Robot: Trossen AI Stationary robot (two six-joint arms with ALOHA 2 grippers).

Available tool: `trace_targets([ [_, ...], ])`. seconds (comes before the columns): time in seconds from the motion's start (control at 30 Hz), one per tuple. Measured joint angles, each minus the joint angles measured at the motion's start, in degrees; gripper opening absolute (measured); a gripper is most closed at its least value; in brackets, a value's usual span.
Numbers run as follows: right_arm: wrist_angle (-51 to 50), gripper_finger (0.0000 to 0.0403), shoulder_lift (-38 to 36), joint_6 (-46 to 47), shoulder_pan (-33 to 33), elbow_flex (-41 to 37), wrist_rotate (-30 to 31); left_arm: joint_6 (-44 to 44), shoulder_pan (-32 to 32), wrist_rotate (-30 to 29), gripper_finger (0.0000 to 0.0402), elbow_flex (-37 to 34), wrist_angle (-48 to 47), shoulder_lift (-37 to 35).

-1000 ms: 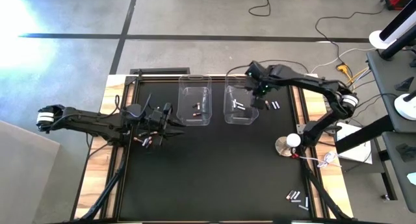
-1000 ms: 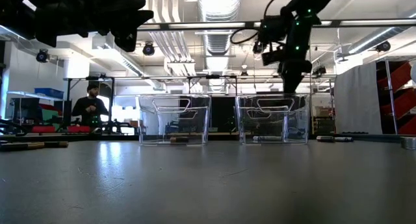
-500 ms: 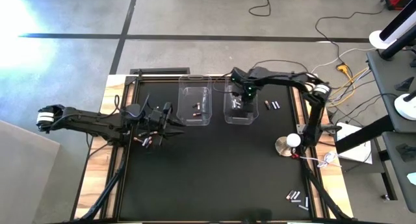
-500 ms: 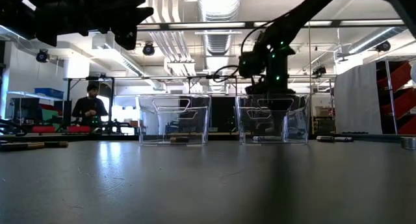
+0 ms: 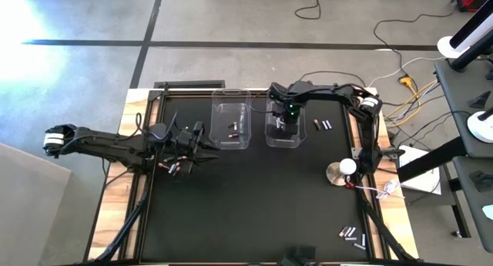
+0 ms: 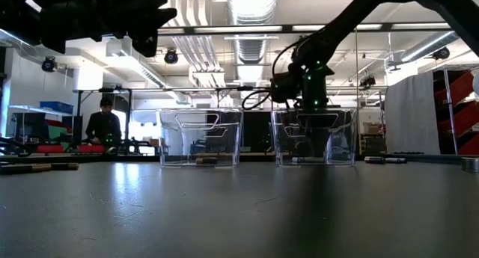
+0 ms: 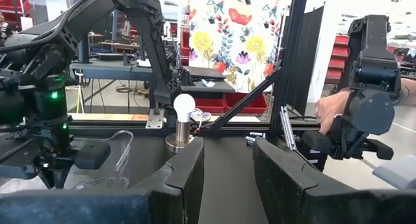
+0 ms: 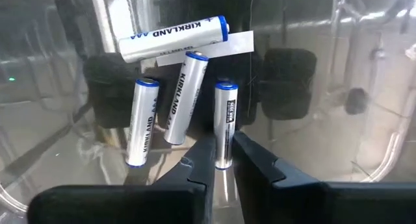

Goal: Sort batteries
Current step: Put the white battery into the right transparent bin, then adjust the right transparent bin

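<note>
My right gripper reaches straight down into the right clear bin, its fingers closed on a silvery-white battery. Three more silvery batteries lie on that bin's floor. The left clear bin holds dark batteries. My left gripper stands level at the table's left, open, with nothing between its fingers. Dark batteries with red marks lie on the mat under the left arm. My right gripper pinches the silvery battery between its two fingertips at one end, which the fingers partly hide. The fingers come from above, pointing down. The battery's blue-capped end points away, beside the other batteries; whether it rests on the bin's floor I cannot tell.
Loose batteries lie right of the right bin and at the near right corner. A round silver stand with a white bulb and red wire stands at the right edge. A person is behind the table; a hand shows beyond.
My right gripper has gone down and toward the table's left, from above the right bin's right rim into the bin, tipping to point straight down. The left arm has kept still.
</note>
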Motion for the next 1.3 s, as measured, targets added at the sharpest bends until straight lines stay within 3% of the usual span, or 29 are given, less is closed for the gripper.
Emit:
trace_targets([
  [0.4, -0.57, 0.0115, -3.85, 0.1, 0.77, -0.24, 0.2, 0.01, 0.0, -0.02, 0.0111, 0.0, -0.01, 0.0],
  [0.63, -6.27, 0.0148, -8.02, 2.62, 3.72, -0.24, 0.15, 0.01, 0.0, -0.02, 0.0111, 0.0, -0.01, 0.0],
  [1.3, -18.39, 0.0185, -14.21, -1.76, 10.79, -0.24, 0.21, 0.01, 0.0, -0.02, 0.0111, 0.0, -0.03, 0.0],
])
